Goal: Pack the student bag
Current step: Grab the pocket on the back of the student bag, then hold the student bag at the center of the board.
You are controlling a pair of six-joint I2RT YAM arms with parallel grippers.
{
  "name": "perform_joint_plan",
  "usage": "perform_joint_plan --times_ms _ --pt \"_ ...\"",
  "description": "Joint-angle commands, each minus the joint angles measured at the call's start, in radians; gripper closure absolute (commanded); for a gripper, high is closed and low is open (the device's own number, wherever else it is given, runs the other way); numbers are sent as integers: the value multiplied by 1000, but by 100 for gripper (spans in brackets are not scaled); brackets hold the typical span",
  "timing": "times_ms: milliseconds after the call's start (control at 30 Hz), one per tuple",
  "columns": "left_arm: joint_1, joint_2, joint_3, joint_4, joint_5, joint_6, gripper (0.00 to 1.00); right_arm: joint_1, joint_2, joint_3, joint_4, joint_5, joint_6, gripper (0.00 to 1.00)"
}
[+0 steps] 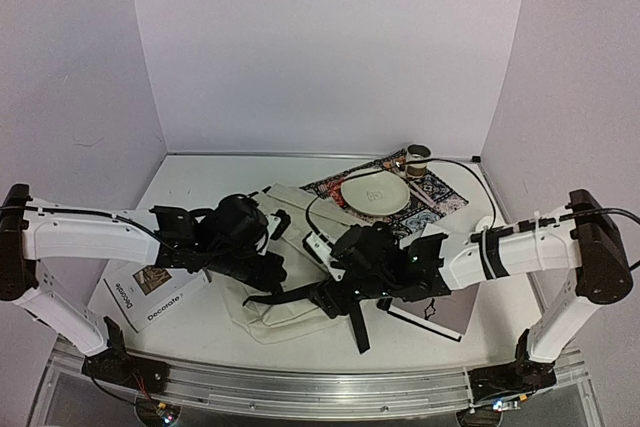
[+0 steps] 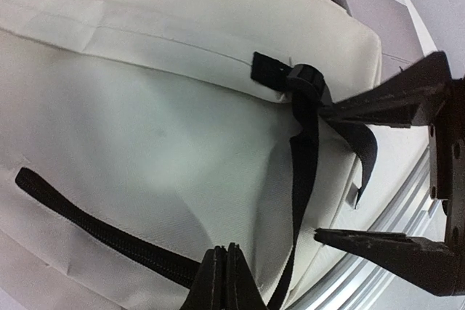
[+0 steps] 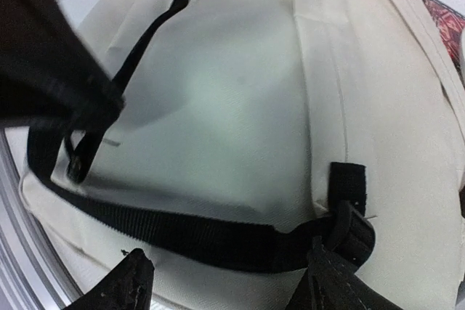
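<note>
The student bag (image 1: 292,209), cream fabric with black trim, lies flat on the table under both arms and fills the left wrist view (image 2: 145,107) and the right wrist view (image 3: 240,92). My left gripper (image 1: 268,272) is shut, its fingertips (image 2: 227,259) pinched together at the end of the bag's black zipper (image 2: 87,212). What exactly sits between them is hidden. My right gripper (image 1: 345,297) stands open (image 3: 227,260), both fingertips on the same side of a black strap (image 3: 203,234) near its buckle, low over the fabric.
A "Decorate" booklet (image 1: 150,292) lies at the left. A patterned mat (image 1: 440,192) with a white plate (image 1: 375,194) and a cup (image 1: 417,155) is at the back right. A grey flat item (image 1: 445,312) lies under the right arm. A metal rail (image 1: 300,387) edges the front.
</note>
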Motion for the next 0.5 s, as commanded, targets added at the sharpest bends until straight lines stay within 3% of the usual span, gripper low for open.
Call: perform_joint_plan --times_ms 0,233,467 --pt "54 -58 -62 132 87 -69 100 16 -42 -58 161 -120 -254 27" --pt "73 -91 -104 245 177 -124 100 39 -32 -119 334 -187 -504 27" --pt "80 -115 -135 312 217 -171 100 45 25 -112 400 -202 -620 32"
